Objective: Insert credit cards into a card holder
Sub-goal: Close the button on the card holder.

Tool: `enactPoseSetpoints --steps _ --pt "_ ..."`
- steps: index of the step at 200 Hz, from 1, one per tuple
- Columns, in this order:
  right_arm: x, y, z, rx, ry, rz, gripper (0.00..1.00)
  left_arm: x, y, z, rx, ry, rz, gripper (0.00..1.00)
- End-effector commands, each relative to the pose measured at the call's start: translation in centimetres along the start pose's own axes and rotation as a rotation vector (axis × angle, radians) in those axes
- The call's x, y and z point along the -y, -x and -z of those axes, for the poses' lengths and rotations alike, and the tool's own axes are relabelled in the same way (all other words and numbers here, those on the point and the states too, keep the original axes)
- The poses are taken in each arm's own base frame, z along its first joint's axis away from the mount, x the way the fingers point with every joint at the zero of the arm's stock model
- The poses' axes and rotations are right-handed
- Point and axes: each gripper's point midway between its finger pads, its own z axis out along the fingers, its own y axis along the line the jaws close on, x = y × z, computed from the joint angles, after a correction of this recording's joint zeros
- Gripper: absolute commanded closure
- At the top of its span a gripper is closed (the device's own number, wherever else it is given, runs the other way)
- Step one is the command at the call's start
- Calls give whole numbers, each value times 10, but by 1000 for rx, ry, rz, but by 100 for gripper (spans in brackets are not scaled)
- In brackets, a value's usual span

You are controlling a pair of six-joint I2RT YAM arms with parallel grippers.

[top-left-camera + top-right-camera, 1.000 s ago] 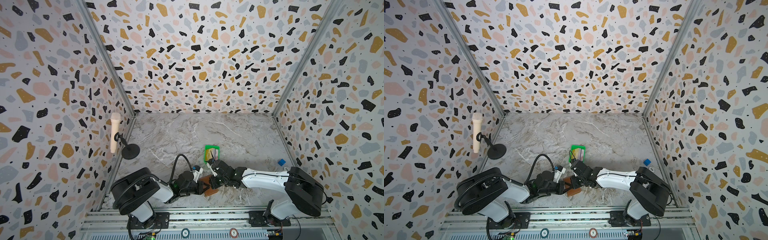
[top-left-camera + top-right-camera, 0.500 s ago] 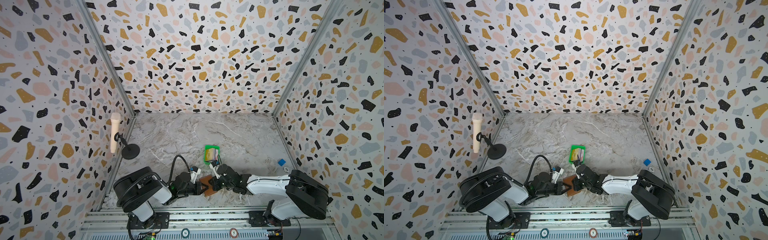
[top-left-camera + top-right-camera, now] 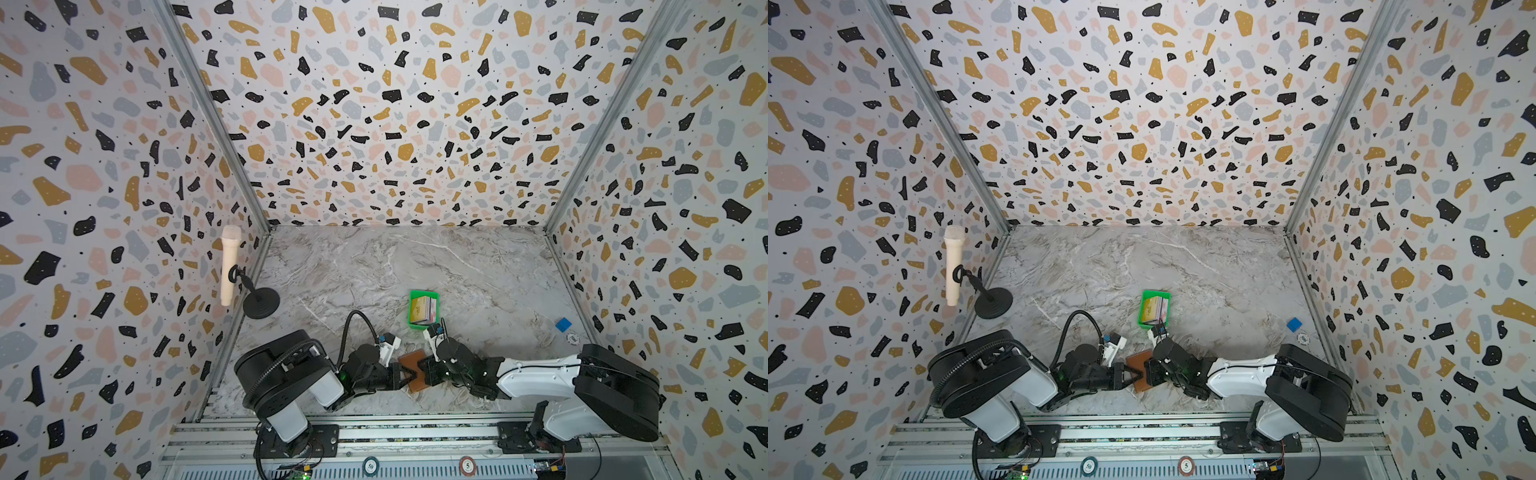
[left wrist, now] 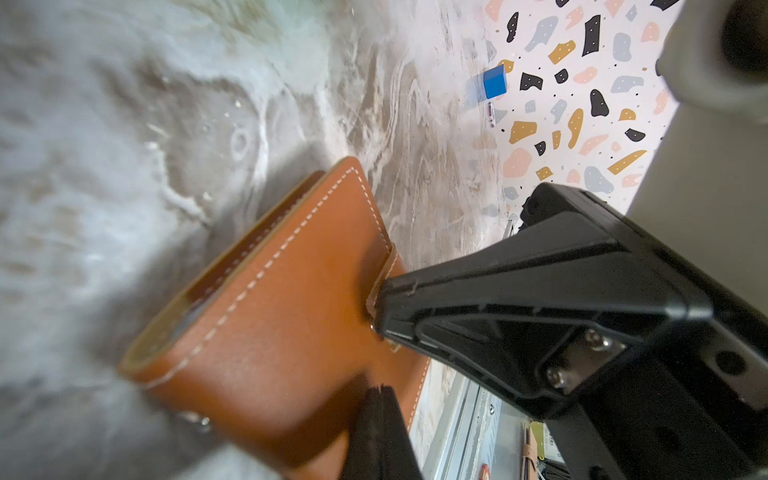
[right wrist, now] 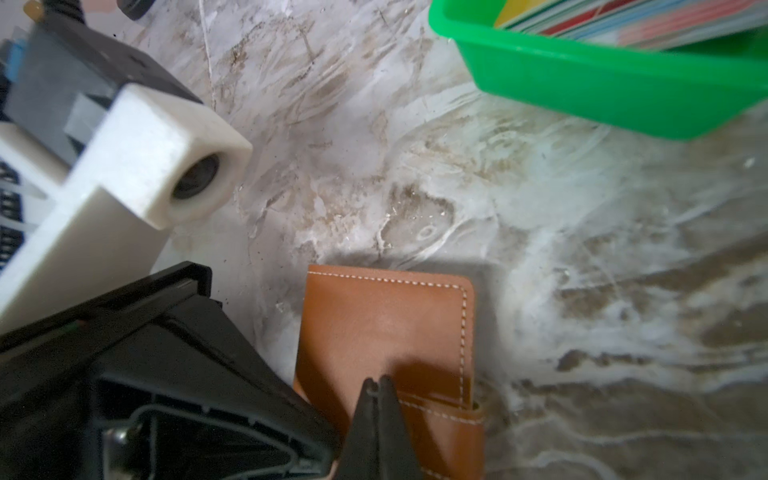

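Starting at nine o'clock on the table, one microphone [image 3: 230, 266] is standing on one round black stand [image 3: 261, 303]. At six o'clock, near the front rail, I am holding my two grippers tip to tip over one card holder [image 3: 412, 358], which is lying closed and flat on the marble. My left gripper [image 3: 406, 375] is pointing in from nine o'clock with its fingers pressed together, tips over the leather cover. My right gripper [image 3: 423, 371] is pointing in from three o'clock, fingers likewise pressed together and touching the snap tab; I cannot tell whether it is nipping that tab.

At twelve o'clock from the holder, one green tray [image 3: 424, 294] is carrying the credit cards [image 3: 422, 309] as one pile. They are overlapping, so I cannot count them. Out toward three o'clock, one blue block [image 3: 563, 324] and one white chip [image 3: 573, 339] are lying by the wall. In both top views my grippers are covering the holder's middle, and its inside is hidden.
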Motion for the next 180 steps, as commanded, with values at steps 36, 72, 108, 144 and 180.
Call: enactPoseSetpoints --steps 36,72,108,144,180 --pt "93 -152 30 -525 -349 -28 100 -26 -15 6 -34 47 81 100" --pt "65 -111 21 -398 -257 106 89 -13 -9 7 -20 -8 47 100" --pt "-28 20 38 30 -32 339 55 16 24 11 73 -5 -92 79" --pt "-94 109 106 384 95 463 1 79 91 59 373 28 -340 60" --pt "-66 130 135 556 9 402 1 120 130 140 741 56 -453 0"
